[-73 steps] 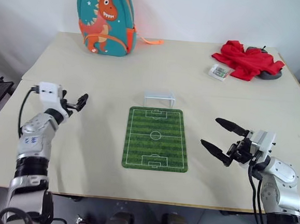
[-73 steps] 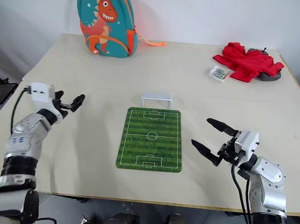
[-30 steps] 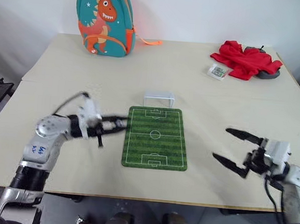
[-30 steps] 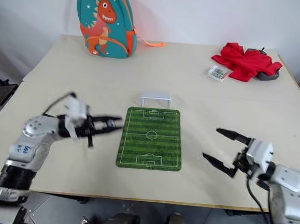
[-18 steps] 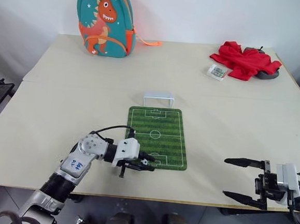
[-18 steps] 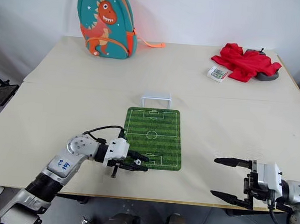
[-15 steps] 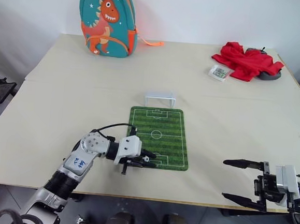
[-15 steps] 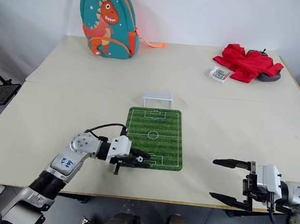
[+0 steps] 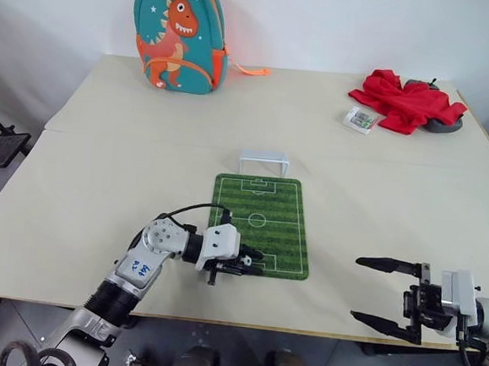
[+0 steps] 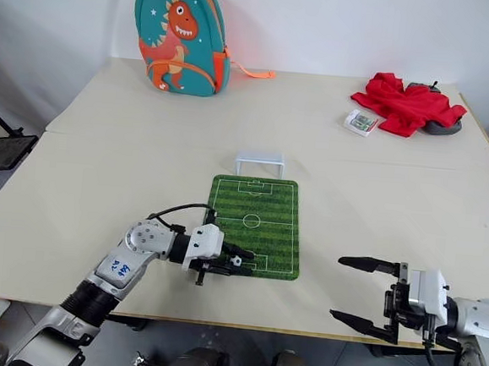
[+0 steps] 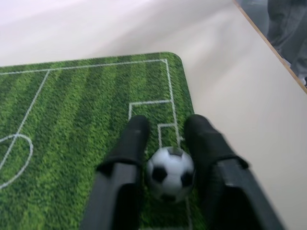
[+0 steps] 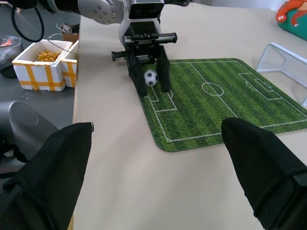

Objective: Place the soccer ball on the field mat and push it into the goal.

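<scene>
The tiny white ball with black patches (image 11: 170,173) sat between the left end effector's (image 11: 168,132) loosely parted fingers, over the near edge of the flat green striped mat (image 9: 261,222). Released carelessly, it might have rolled off the table (image 9: 101,180), well short of the small white goal frame (image 9: 263,162). The right end effector (image 10: 358,295) gaped wide, empty.

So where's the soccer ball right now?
The soccer ball sits between the left gripper's fingers, on the field mat's near end.

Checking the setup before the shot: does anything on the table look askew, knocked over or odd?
Nothing stands out. The mat lies flat and square on the table, the goal stands upright just beyond its far end, and the ball sits on the near end between the left claw's fingers. The backpack stands upright at the back.
</scene>
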Motion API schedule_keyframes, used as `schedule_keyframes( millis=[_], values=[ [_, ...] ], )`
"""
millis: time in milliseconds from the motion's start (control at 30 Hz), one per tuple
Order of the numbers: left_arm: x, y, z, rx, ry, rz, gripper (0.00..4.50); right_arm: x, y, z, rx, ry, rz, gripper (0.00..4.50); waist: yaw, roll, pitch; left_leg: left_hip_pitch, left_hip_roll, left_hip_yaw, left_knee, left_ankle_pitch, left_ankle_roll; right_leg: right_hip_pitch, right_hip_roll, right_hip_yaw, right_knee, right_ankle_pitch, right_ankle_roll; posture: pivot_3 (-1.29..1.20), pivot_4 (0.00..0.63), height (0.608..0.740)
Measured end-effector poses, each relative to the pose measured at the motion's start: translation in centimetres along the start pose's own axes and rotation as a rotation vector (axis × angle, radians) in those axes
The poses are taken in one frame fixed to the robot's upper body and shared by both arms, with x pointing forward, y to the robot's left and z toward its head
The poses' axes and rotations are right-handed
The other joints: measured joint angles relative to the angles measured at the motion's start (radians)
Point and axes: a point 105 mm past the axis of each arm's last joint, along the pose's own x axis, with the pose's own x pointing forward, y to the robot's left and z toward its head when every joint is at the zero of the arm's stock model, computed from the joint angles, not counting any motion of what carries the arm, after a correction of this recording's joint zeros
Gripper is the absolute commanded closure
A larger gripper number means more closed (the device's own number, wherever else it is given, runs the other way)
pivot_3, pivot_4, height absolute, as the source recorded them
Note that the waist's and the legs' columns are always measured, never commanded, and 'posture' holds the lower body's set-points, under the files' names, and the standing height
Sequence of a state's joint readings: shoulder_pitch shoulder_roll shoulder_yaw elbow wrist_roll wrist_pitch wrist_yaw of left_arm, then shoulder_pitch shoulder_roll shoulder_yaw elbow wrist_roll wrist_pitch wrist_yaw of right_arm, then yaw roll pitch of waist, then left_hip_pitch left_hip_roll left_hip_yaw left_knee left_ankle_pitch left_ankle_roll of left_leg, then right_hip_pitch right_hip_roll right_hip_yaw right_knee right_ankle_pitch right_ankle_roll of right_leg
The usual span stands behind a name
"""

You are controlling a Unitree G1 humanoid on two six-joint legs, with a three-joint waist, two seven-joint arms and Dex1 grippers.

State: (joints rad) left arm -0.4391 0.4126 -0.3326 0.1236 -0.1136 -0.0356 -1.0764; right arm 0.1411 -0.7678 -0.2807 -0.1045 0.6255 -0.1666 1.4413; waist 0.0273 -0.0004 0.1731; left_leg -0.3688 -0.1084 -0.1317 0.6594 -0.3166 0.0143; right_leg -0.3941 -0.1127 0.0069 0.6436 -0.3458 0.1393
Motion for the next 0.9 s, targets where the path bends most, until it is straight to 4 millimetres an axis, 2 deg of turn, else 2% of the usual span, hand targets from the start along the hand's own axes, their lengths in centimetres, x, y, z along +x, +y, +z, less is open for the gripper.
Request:
schedule_keyframes(
  millis=[333, 467, 500, 533, 667, 800, 833, 900],
  values=[
    [0.0, 0.4, 0.3, 0.011, -0.018, 0.027, 1.84, 0.5, -0.2, 0.1, 0.002, -0.011, -0.004, 0.00, 0.000, 0.000, 0.000, 0.000, 0.000, 0.000, 0.000, 0.000, 0.000, 0.000, 0.000, 0.000, 0.000, 0.000, 0.000, 0.00, 0.150, 0.740],
    [-0.4, 1.2, 1.9, 0.003, -0.110, 0.077, 1.84, 0.7, -0.1, 0.0, 0.008, -0.019, -0.005, 0.00, 0.000, 0.000, 0.000, 0.000, 0.000, 0.000, 0.001, 0.000, 0.000, 0.000, 0.000, 0.000, 0.000, 0.000, 0.000, 0.00, 0.150, 0.740],
    [-0.8, 1.6, 3.1, 0.010, -0.166, 0.093, 1.84, 0.7, -0.1, 0.0, 0.009, -0.019, -0.004, 0.00, 0.000, 0.000, 0.000, -0.001, 0.000, 0.000, 0.001, 0.000, 0.000, 0.000, 0.000, 0.000, 0.000, 0.000, 0.000, 0.00, 0.150, 0.740],
    [-2.2, 1.9, 4.8, 0.033, -0.238, 0.105, 1.84, 0.9, -0.3, 0.1, 0.008, -0.037, -0.014, 0.00, -0.002, -0.001, 0.001, 0.000, 0.000, -0.001, 0.001, 0.000, 0.000, 0.000, 0.000, 0.000, 0.000, 0.000, 0.000, 0.00, 0.150, 0.740],
    [-5.1, 1.8, 6.3, 0.053, -0.274, 0.129, 1.84, 1.1, -1.3, 0.7, 0.014, -0.089, -0.081, 0.00, -0.008, -0.001, 0.000, 0.000, 0.001, 0.000, 0.000, 0.000, 0.000, 0.000, 0.000, 0.000, 0.000, 0.000, 0.000, 0.00, 0.150, 0.740],
    [-8.6, -0.9, 3.8, -0.082, -0.176, 0.137, 2.78, 0.9, -1.4, 0.9, -0.007, -0.088, -0.070, 0.00, -0.009, 0.000, 0.000, 0.001, 0.001, -0.001, -0.002, 0.000, 0.000, 0.000, 0.000, 0.003, 0.000, 0.000, 0.000, 0.00, 0.150, 0.740],
    [-8.9, -1.6, 3.5, -0.106, -0.170, 0.141, 3.04, 0.9, -1.5, 0.9, -0.011, -0.089, -0.064, 0.00, -0.006, 0.000, 0.000, 0.001, 0.001, -0.002, -0.002, 0.000, 0.000, 0.000, 0.000, 0.003, -0.001, 0.000, 0.000, 0.00, 0.150, 0.740],
    [-8.7, -4.4, 2.3, -0.192, -0.155, 0.129, 3.64, 0.8, -1.8, 1.0, -0.030, -0.091, -0.058, 0.00, -0.003, 0.000, 0.000, 0.001, 0.000, -0.001, -0.003, -0.001, 0.001, 0.001, -0.001, 0.004, -0.004, 0.000, 0.000, 0.00, 0.150, 0.740]
  ],
)
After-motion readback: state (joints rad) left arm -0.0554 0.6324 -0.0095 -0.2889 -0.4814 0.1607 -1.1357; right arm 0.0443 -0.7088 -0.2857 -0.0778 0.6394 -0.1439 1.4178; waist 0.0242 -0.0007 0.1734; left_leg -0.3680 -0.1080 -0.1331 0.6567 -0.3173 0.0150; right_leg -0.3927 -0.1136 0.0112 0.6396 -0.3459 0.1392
